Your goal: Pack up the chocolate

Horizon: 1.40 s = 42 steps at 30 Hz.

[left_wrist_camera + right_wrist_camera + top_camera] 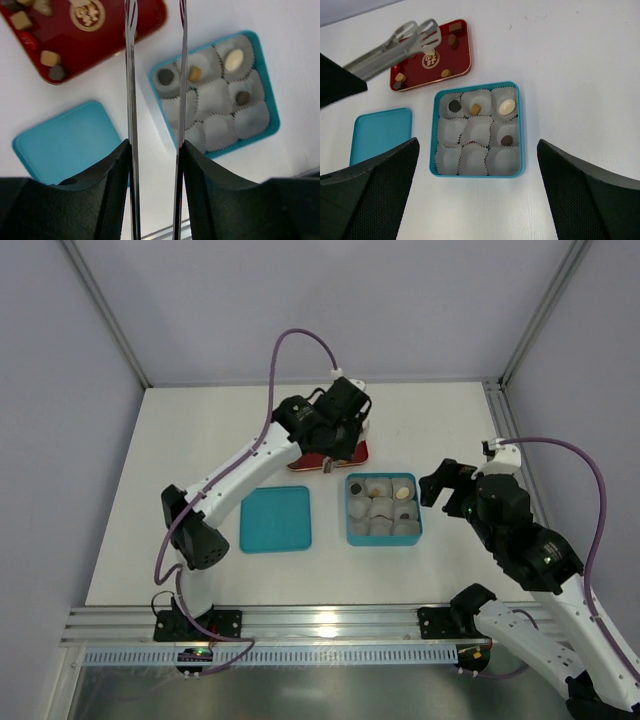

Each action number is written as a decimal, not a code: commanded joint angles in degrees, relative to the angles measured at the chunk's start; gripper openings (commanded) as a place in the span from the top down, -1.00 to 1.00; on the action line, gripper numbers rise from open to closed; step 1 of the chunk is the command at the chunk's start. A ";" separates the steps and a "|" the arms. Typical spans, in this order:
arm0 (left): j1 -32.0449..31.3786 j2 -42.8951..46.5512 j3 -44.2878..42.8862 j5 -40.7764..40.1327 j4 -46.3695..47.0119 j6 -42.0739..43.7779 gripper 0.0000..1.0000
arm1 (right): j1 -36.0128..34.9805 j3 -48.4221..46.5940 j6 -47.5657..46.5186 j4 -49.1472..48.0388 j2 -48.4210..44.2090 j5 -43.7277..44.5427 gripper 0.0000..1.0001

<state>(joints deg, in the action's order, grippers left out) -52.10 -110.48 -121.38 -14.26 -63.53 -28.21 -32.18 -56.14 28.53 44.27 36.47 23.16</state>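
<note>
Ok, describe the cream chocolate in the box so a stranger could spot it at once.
Find the teal box of nine paper cups beside the teal lid. In the right wrist view, the cream chocolate lies at the right end of the row nearest the red tray. It alone is pale and oval.

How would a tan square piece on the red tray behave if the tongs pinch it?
A tan square piece looks tiny beside the tongs, so it is probably light and easily nudged across the red tray. Its flat faces suggest it won't roll, though smooth metal tips might let it slip.
</note>
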 commanded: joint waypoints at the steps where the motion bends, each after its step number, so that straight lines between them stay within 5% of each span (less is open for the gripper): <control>1: 5.68 -0.17 -3.16 -2.35 -0.55 2.71 0.10 | -0.16 0.42 -1.20 -3.22 0.97 -1.09 -0.99; 13: 12.63 -10.37 -11.24 -4.20 -2.65 6.06 0.03 | -0.07 1.12 -1.20 -3.49 1.68 -1.98 -0.99; 42: 14.04 -16.87 -5.53 -1.03 1.92 6.59 0.05 | -0.07 1.65 -1.11 -2.61 0.62 -2.15 -0.99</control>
<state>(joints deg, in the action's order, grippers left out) -38.44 -127.37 -126.91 -15.68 -63.75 -22.11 -32.18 -54.70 28.18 42.92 37.58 20.67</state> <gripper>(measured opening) 0.481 0.996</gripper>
